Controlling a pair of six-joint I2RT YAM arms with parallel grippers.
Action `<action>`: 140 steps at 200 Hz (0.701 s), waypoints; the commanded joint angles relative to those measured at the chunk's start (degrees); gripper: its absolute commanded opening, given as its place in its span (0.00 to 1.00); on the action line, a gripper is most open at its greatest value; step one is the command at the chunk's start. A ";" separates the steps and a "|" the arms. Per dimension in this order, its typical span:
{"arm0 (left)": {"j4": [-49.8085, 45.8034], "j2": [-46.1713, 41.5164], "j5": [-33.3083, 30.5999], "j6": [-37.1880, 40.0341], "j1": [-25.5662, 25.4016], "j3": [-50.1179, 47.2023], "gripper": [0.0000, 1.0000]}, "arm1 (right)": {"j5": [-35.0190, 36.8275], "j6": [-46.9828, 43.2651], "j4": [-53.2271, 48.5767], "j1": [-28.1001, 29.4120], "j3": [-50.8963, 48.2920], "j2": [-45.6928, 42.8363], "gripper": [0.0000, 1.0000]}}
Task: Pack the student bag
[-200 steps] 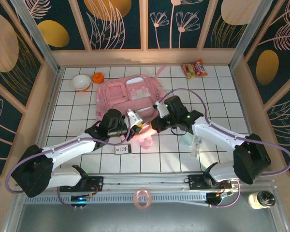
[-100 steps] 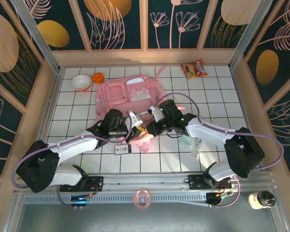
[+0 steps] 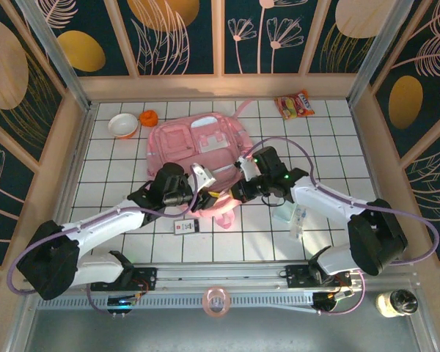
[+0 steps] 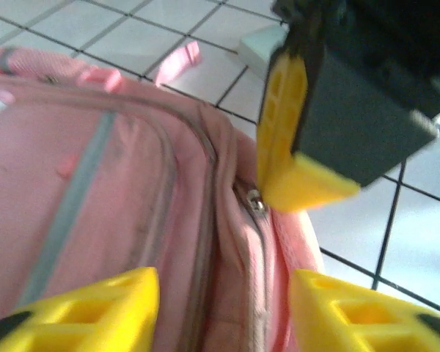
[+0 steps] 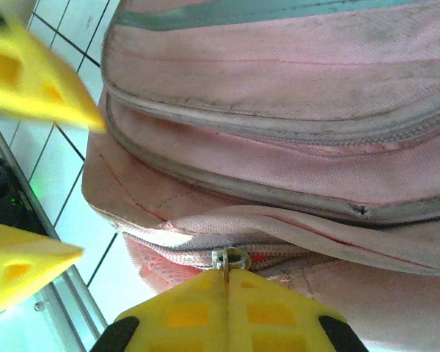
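Since a moment ago the left gripper (image 3: 207, 195) has let go and its yellow fingers have sprung apart, while the right gripper has barely moved. The student bag (image 3: 194, 143) hasn't shifted from the far middle of the table, and the small things around it lie as they did. The table (image 3: 337, 147) is white tile with dark grout lines, boxed in by a pale wooden frame, and behind it stand dark walls (image 3: 176, 37) painted with gold ovals and pink flower outlines. A white bowl (image 3: 123, 125) and a small orange thing (image 3: 149, 117) sit just beyond the bag's far-left corner, a snack packet (image 3: 295, 105) lies at the far right, and a little card (image 3: 185, 227) rests on the tiles near the left arm. Up close, the left gripper (image 4: 224, 301) stands fairly wide, its two fingers either side of the bag's near edge; I can't tell if they touch the fabric. The right gripper (image 5: 227, 282) is pinched tight, fingertips together on the metal zip pull (image 5: 231, 258) at the bag's near seam.
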 commanded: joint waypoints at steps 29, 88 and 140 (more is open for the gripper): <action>-7.02 5.79 -3.40 7.24 2.70 8.76 0.77 | -1.83 -5.95 4.16 2.67 -3.35 -3.97 0.00; -12.96 16.69 -6.11 17.21 2.66 13.70 0.92 | -1.75 -7.92 4.38 2.93 -3.96 -4.05 0.00; -6.35 20.40 -19.32 14.86 2.64 15.12 0.34 | 1.30 -6.61 4.88 2.92 -6.09 -3.71 0.00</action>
